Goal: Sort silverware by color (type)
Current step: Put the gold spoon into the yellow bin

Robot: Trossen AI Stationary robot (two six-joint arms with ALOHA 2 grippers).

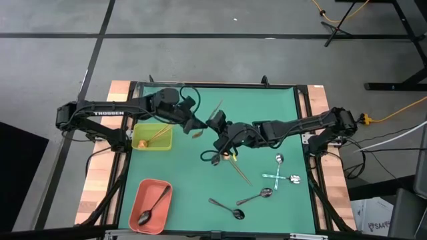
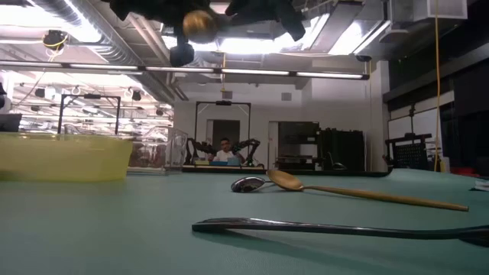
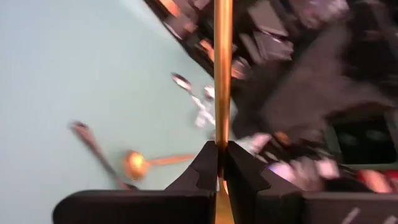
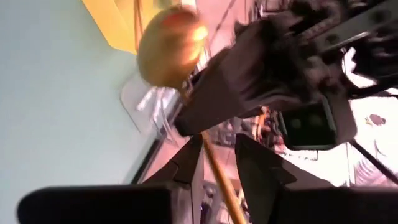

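handoff: gold spoon (image 1: 208, 119) held in the air above mid-table, between the two grippers; bowl end (image 4: 172, 46) on the left arm's side
left gripper (image 3: 219, 163): clamped tight on the gold spoon's handle, fingers pinched flat against it in its wrist view
right gripper (image 4: 217, 163): fingers parted, handle runs through the gap; looks like no grip on it
risk 1: spoon hangs from one thin pinch; a slight twist of the left gripper may make it swing or slide out
risk 2: right fingers sit close beside the handle; pulling away at an angle could knock the spoon loose
risk 3: a drop here would likely land on the green mat (image 1: 280, 113), not in a tray, near the loose spoons
risk 4: both wrists crowded together mid-table, arm contact possible on retreat
yellow-green tray (image 1: 152, 137): left side of mat, at least one gold spoon inside, handle propped on the rim
salmon tray (image 1: 149, 205): near-left corner, one dark spoon (image 1: 152, 207) lying in it
clear tray: can't make it out
loose on mat: another gold spoon (image 2: 359, 191) and a dark spoon (image 2: 328, 227) under the grippers; silver spoons (image 1: 280, 173) at right, dark spoons (image 1: 230, 211) lower centre
progress guess: early, most spoons unsorted
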